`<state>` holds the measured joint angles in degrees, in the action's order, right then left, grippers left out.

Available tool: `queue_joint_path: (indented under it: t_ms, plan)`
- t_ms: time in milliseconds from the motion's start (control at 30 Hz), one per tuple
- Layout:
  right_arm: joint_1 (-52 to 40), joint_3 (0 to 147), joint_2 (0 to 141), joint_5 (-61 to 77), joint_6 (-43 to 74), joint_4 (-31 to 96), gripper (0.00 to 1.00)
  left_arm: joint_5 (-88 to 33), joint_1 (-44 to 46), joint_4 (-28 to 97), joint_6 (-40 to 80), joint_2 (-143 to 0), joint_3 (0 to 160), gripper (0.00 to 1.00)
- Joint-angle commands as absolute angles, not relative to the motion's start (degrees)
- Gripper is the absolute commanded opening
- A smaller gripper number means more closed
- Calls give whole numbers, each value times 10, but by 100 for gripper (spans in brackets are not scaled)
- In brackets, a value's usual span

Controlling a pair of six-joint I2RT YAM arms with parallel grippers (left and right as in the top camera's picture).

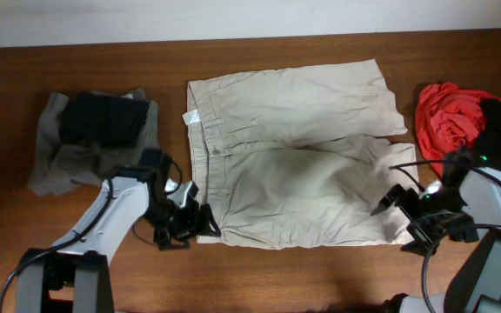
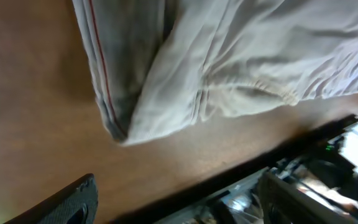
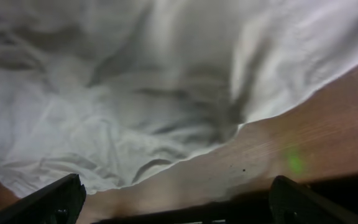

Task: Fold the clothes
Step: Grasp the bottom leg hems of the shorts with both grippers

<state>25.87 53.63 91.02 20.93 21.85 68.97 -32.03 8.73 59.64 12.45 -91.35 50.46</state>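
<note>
Left gripper (image 1: 185, 224): I am holding it spread and empty, the shorts' (image 1: 294, 156) waistband corner just ahead of its fingers, I judge for a pinch there.
Right gripper (image 1: 396, 207): I am hovering it wide open, empty, leg hem just ahead.
Shorts: lying flat between both grippers, probably so both can lift one edge.
Wrist views: showing bare table (image 2: 42, 124) between fingers and cloth.
Overhead: alone showing the dark pile (image 1: 103, 122) and the red pile (image 1: 446, 117), one beyond each gripper.

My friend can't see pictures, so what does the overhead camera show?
Beige shorts lie spread on a brown table. The left fingers and right fingers are open at the shorts' near corners, holding nothing. Grey and black clothes sit at the left, red and black clothes at the right.
</note>
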Motion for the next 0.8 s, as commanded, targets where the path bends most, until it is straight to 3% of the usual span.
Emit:
queue_joint_path:
  t_ms: [0, 300, 767]
  plan:
    - [280, 530, 901, 225, 195, 685, 99, -358, 90, 586, 174, -906, 479, 83]
    - [285, 530, 901, 225, 173, 672, 99, -305, 90, 483, 295, -907, 420, 86]
    - [285, 530, 900, 236, 164, 664, 99, -278, 90, 416, 365, -921, 413, 58]
